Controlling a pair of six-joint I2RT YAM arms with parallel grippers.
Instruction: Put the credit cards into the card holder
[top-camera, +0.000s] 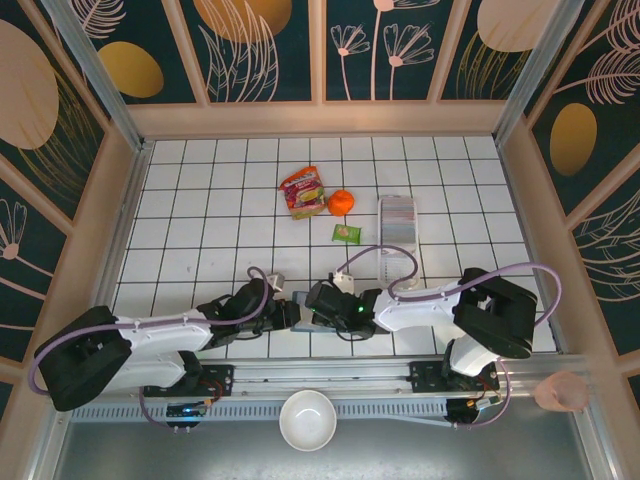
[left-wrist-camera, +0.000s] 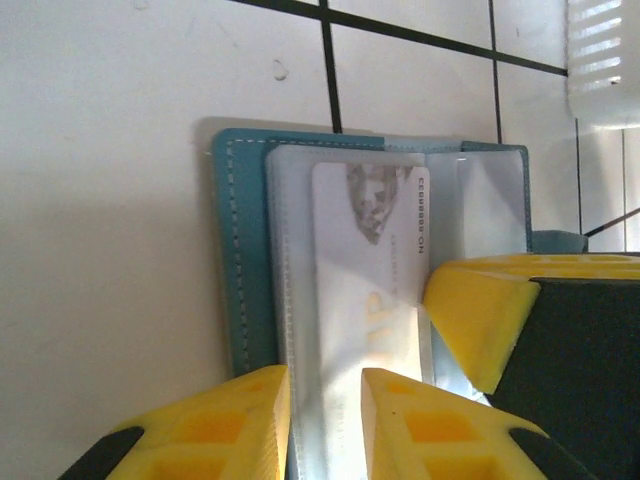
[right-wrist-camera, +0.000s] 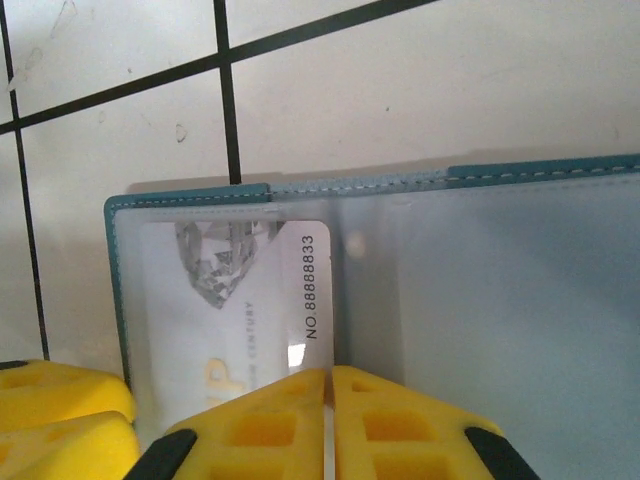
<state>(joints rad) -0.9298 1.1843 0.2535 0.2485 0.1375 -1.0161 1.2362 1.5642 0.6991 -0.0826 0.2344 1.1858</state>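
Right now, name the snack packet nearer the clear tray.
The small green packet, just left of the clear tray; the red packet lies farther left, beside the orange.

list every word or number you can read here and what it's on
"NO.88888833": on the white card in the card holder.
"CENTURY": small print on the same card.
"IP": gold letters on that card, partly hidden.
Too small to read: print on the red snack packet and the green packet.

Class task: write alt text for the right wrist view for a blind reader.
A white card sits in the clear sleeve of the open teal card holder on white tiles. The shut yellow right tool sits over the card's near end.
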